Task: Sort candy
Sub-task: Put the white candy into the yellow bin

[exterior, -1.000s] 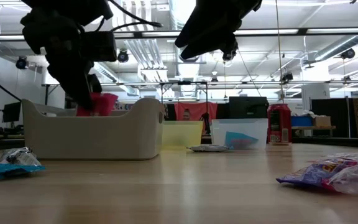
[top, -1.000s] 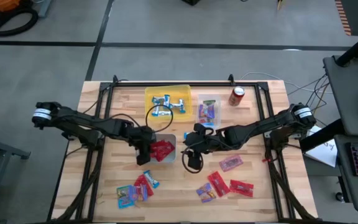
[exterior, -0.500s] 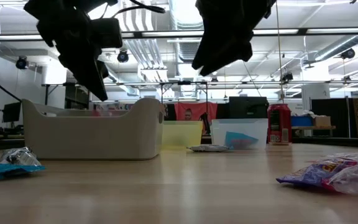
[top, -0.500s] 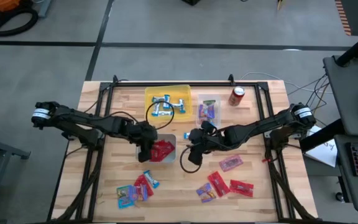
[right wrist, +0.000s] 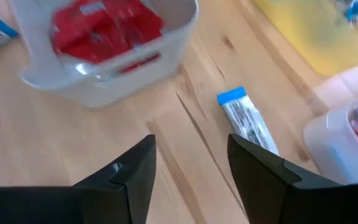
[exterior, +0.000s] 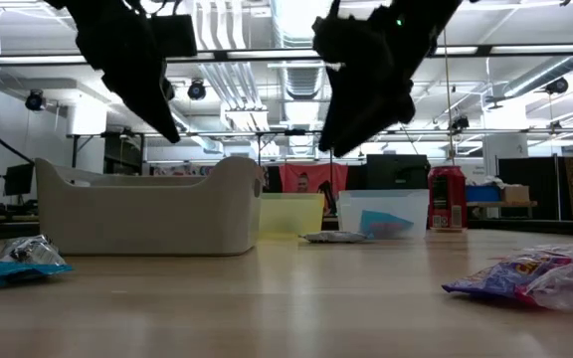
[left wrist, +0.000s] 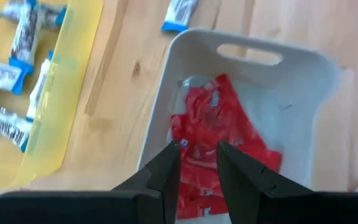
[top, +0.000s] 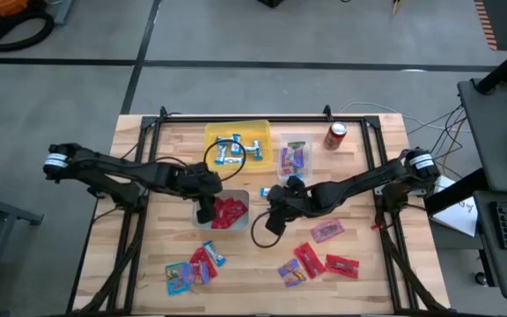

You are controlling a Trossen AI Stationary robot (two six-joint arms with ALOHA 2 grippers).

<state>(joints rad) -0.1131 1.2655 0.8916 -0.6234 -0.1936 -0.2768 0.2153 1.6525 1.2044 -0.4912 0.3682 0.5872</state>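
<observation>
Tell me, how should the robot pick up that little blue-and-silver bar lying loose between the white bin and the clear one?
Probably from straight above. The blue-and-silver mini bar lies flat on the bare wooden table, apart from the white bin, so no edge sticks up. Its long, narrow shape suggests closing across the short width, near the middle. The right pincer hangs open just beside it.

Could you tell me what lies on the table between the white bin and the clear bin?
One blue-and-silver bar lies on bare wood between the white bin and the clear bin, touching neither; the right wrist view shows it best.
</observation>
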